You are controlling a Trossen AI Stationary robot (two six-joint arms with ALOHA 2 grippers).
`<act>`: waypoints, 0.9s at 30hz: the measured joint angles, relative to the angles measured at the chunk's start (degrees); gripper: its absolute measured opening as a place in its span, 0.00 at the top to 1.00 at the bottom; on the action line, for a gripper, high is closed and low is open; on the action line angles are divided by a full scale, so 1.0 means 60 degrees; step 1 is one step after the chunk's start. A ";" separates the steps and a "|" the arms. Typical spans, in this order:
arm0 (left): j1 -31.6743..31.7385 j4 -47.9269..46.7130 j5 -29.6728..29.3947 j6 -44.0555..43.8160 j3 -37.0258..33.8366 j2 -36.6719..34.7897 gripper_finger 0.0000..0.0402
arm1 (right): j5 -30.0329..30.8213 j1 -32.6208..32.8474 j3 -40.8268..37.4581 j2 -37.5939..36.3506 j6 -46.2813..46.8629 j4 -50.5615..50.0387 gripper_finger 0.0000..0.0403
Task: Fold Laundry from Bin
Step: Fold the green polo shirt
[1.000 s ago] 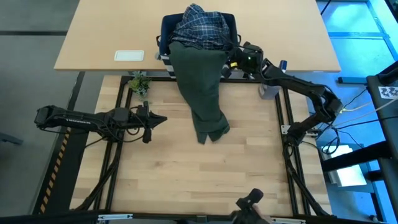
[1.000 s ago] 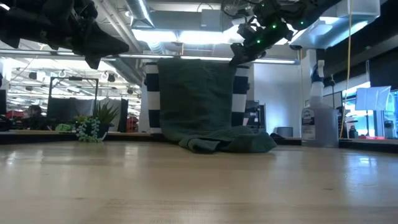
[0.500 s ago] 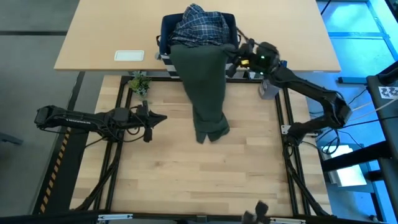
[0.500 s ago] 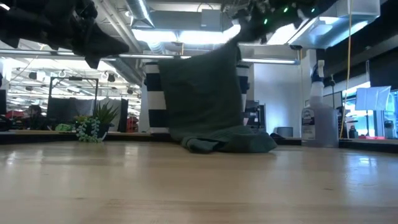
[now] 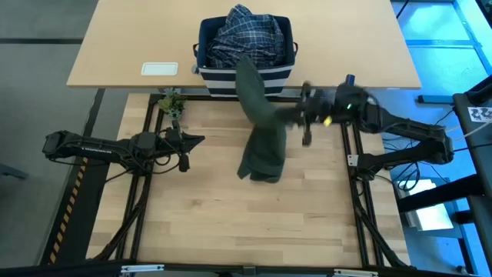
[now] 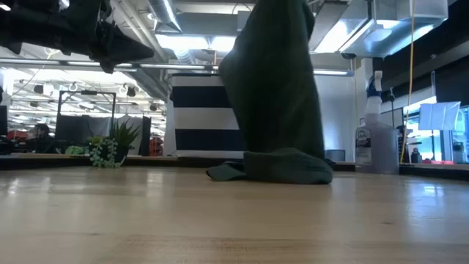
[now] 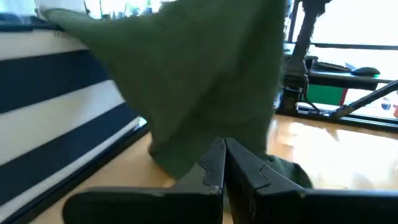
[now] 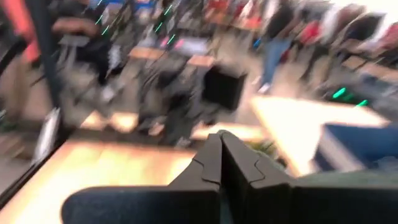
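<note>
Olive-green garment hangs from the right end effector, clamped shut, arm outstretched above table.

Both arms were matte black, jointed and cable-draped; the right arm carried small green indicator lights; tapered dark fingers.
</note>
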 joint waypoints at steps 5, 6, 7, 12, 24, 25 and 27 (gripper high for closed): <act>0.0000 0.0032 0.0819 0.0001 0.0000 0.0000 1.00 | 0.1502 0.1634 -0.0440 0.0456 0.0330 -0.1052 1.00; 0.0000 0.0032 0.0994 -0.0017 0.0000 0.0000 1.00 | 0.1701 0.1888 -0.0611 0.0578 0.0513 -0.1108 1.00; 0.0000 0.0025 0.1151 -0.0063 0.0000 0.0000 1.00 | 0.1815 0.2110 -0.0793 0.0706 0.0676 -0.1186 1.00; -0.0039 -0.0011 0.1681 -0.0547 0.0000 0.0001 1.00 | 0.1959 0.3018 -0.1659 0.1418 0.1467 -0.1250 1.00; -0.0920 -0.0576 0.1442 -0.1058 0.0000 0.1054 1.00 | 0.1758 0.3907 -0.2460 0.3000 0.2463 -0.1923 0.96; -0.0955 -0.0594 0.1323 -0.1069 0.0000 0.1212 1.00 | 0.1600 0.3903 -0.2460 0.3097 0.2479 -0.1971 0.94; -0.1001 -0.0585 0.1170 -0.1202 0.0000 0.1554 1.00 | 0.1332 0.3909 -0.2460 0.3281 0.2498 -0.2033 0.89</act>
